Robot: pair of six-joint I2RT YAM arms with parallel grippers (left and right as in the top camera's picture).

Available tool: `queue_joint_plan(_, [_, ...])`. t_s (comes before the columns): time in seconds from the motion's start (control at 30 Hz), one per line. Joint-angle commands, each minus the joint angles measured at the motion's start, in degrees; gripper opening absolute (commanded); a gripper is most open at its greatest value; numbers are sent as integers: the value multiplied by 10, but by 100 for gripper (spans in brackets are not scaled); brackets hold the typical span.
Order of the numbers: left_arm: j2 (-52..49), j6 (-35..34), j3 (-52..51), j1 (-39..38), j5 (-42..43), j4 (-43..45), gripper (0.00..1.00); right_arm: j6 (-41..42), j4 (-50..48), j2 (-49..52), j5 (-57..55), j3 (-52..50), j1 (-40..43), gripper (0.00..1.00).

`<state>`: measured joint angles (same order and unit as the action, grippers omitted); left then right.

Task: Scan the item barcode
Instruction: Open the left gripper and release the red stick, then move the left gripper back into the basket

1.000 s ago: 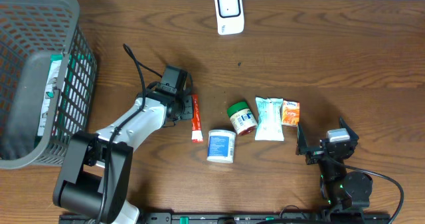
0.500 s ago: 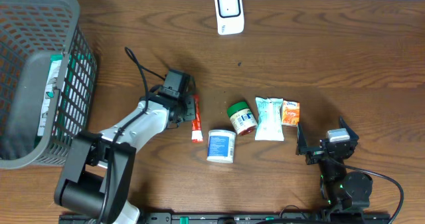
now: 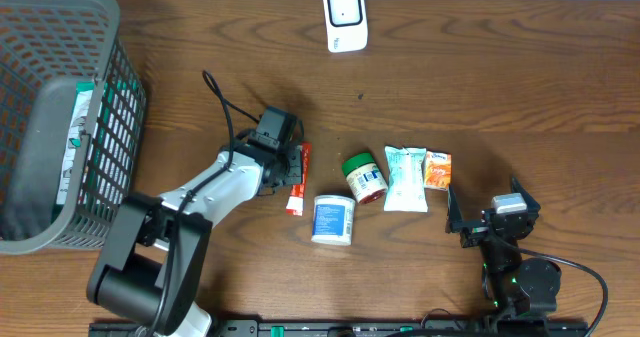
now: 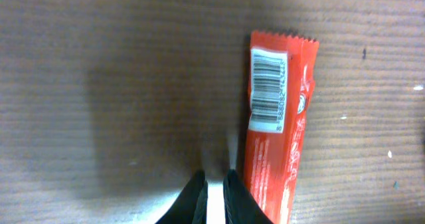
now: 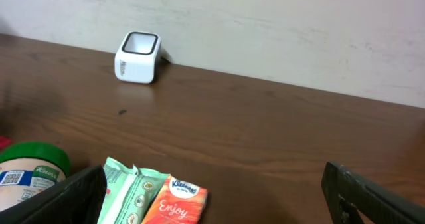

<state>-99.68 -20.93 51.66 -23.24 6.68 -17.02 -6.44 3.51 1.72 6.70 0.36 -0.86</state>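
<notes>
Barcode label (image 4: 269,91) faced up on the top end of the red sachet (image 3: 296,182), which lay flat on the wooden table (image 3: 500,87), left of the green-lidded jar (image 3: 364,177) and just above-left of the white tub with a blue label (image 3: 333,219). Left gripper (image 4: 214,184) was down at the sachet's left edge with its fingers pressed nearly together and only a sliver of gap between them. The sachet sat beside the right finger, not between the two; couldn't tell whether that finger touched it. Right gripper (image 3: 490,212) was parked near the front right of the table, jaws spread wide, holding nothing. Right wrist view showed the green-and-white tissue pack (image 5: 126,191) and orange Kleenex pack (image 5: 176,201) side by side just ahead of it. White scanner (image 3: 345,17) stood at the back edge by the wall, well apart from the sachet. Grey mesh basket (image 3: 125,97) sat at far left with some packaged goods inside.
</notes>
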Motion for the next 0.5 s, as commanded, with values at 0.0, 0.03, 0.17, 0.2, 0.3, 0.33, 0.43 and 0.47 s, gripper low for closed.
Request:
queue_joint_plan(0.0, [53, 21, 82, 18, -3, -67, 11, 8, 2, -1, 2, 0, -3, 99])
queue_joint_plan(0.03, [65, 35, 113, 25, -3, -102, 11, 8, 2, -1, 2, 0, -3, 99])
queue_joint_plan(0.17, [105, 63, 312, 80, -54, -304, 22, 8, 2, -1, 2, 0, -3, 99])
queue_joint_plan(0.2, [109, 63, 354, 97, -66, -339, 28, 8, 2, -1, 2, 0, -3, 99])
queue_joint_plan(0.3, [117, 83, 472, 172, -78, -415, 50, 8, 2, -1, 2, 0, -3, 99])
queue_joint_plan(0.33, [118, 84, 498, 199, -78, -427, 55, 8, 2, -1, 2, 0, -3, 99])
queue_joint_plan(0.43, [118, 84, 546, 280, -78, -435, 62, 8, 2, -1, 2, 0, -3, 99])
queue_joint_plan(0.47, [118, 84, 552, 306, -78, -432, 63, 8, 2, -1, 2, 0, -3, 99])
